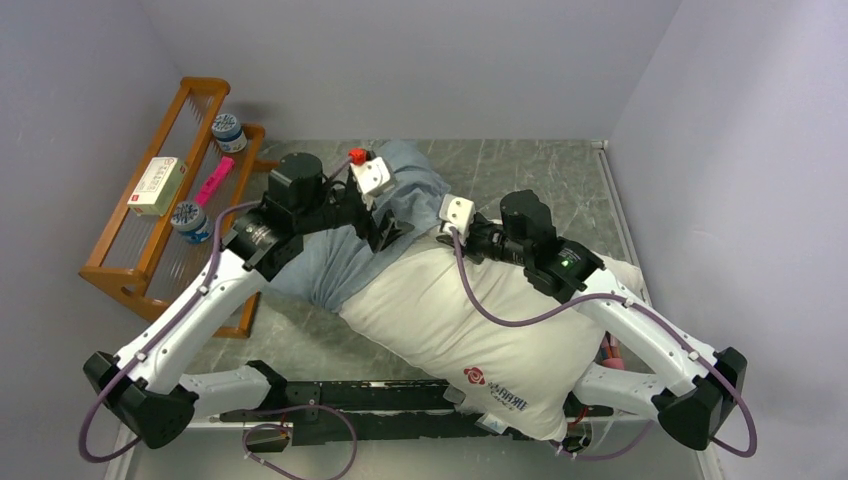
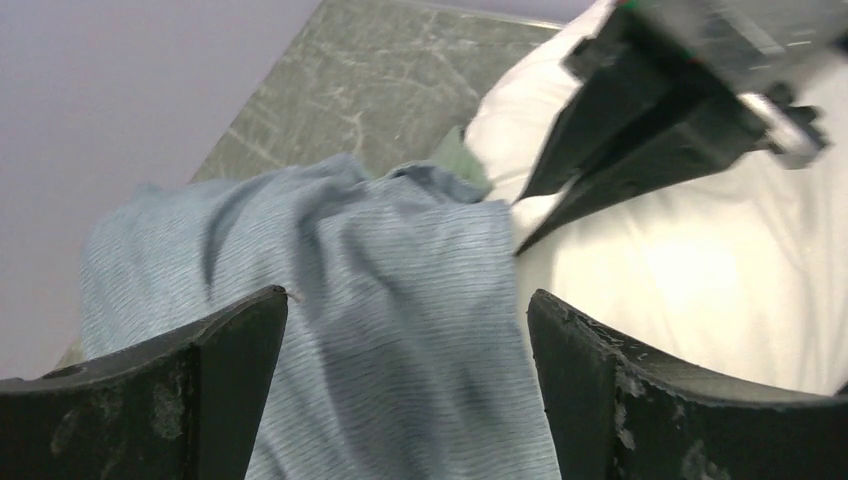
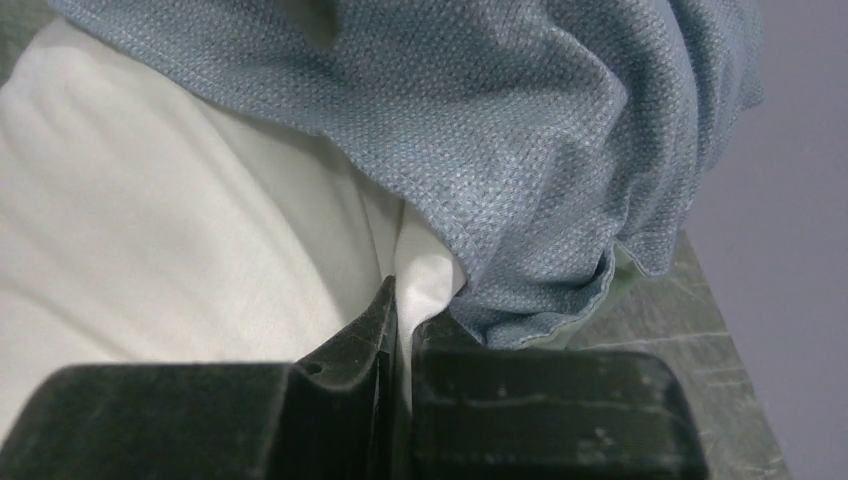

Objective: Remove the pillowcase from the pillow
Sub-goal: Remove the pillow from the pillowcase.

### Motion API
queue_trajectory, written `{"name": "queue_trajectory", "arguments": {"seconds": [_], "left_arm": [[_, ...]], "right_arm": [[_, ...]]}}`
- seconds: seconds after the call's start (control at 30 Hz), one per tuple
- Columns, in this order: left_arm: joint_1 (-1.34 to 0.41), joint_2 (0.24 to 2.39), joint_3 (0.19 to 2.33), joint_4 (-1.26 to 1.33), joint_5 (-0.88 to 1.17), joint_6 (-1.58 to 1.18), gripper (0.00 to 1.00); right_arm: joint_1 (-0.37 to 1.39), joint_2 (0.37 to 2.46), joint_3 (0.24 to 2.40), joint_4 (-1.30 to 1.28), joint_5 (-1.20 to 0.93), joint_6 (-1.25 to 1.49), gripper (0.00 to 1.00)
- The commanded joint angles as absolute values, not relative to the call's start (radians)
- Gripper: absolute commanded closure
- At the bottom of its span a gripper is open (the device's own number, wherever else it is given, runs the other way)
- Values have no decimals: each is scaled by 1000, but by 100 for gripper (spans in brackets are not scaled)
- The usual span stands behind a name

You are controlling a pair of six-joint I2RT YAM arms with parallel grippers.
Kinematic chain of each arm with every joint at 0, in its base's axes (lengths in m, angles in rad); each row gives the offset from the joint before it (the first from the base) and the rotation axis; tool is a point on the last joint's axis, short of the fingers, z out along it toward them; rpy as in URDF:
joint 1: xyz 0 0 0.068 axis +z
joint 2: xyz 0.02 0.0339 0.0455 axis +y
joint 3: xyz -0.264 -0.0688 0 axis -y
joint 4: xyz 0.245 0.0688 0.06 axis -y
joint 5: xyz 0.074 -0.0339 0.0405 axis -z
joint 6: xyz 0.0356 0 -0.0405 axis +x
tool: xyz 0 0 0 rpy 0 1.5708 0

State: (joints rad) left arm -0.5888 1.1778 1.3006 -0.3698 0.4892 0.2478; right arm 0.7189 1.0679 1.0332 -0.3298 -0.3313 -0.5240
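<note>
The white pillow (image 1: 470, 320) lies slanted across the middle of the table, its red flower logo near the front. The grey-blue pillowcase (image 1: 335, 255) is bunched over the pillow's far left end and trails back over the table. My left gripper (image 1: 388, 230) hovers over that cloth, open. In the left wrist view the pillowcase (image 2: 400, 300) fills the gap of the left gripper (image 2: 405, 330), with neither finger touching it. My right gripper (image 3: 403, 310) is shut on a pinched fold of the pillow (image 3: 150, 230), right beside the pillowcase (image 3: 520, 130) hem.
A wooden rack (image 1: 120, 270) stands at the far left with two jars (image 1: 229, 131), a box (image 1: 157, 186) and a pink item (image 1: 213, 182). Grey walls close in the marbled table (image 1: 520, 170) at the back and right.
</note>
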Motion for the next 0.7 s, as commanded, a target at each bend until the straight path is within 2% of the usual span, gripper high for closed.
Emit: {"name": "queue_trajectory", "arguments": {"seconds": [0.0,0.13,0.43,0.67], "left_arm": [[-667,1147,1263,-304,477,285,4],[-748,1134,1200,-204,325,259,4],[-934,1170,1103,-38,-190,336,4],[-950,1247,1123,104,-574,355,6]], "right_arm": [[721,1042,1076,-420,-410,-548,100],[722,1041,1075,-408,-396,-542,100],[721,1036,1067,-402,-383,-526,100],[721,1021,1055,-419,-385,-536,100]]}}
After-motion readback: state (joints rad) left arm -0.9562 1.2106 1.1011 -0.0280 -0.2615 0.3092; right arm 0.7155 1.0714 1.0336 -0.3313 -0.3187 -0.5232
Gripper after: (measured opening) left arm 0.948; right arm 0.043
